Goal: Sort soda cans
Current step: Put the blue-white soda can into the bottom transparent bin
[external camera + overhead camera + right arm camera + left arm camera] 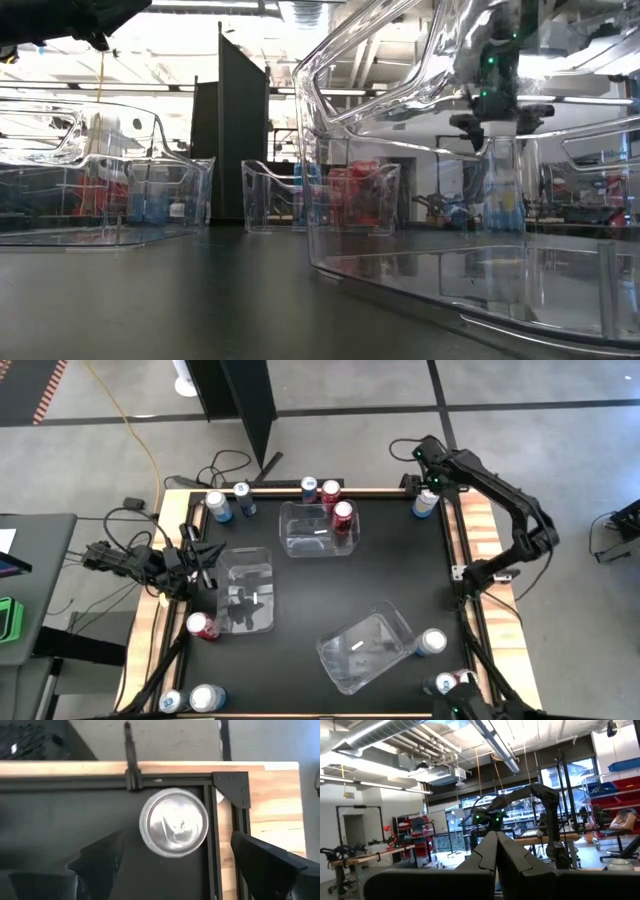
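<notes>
Currently, high view: right gripper (428,488) hangs over a light-blue soda can (425,503) at the desk's (400,575) far right corner; left gripper (196,563) waits by a clear bin (245,592). Left wrist view: fingers (485,857) pressed together, nothing between. Right wrist view: fingers (100,857) wide apart, can top (173,822) directly below, untouched.

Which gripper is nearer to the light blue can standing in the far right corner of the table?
The right. The right gripper hangs directly above that light blue can, fingers open on either side of its top. The left gripper is shut, far across the table at the left edge.
</notes>
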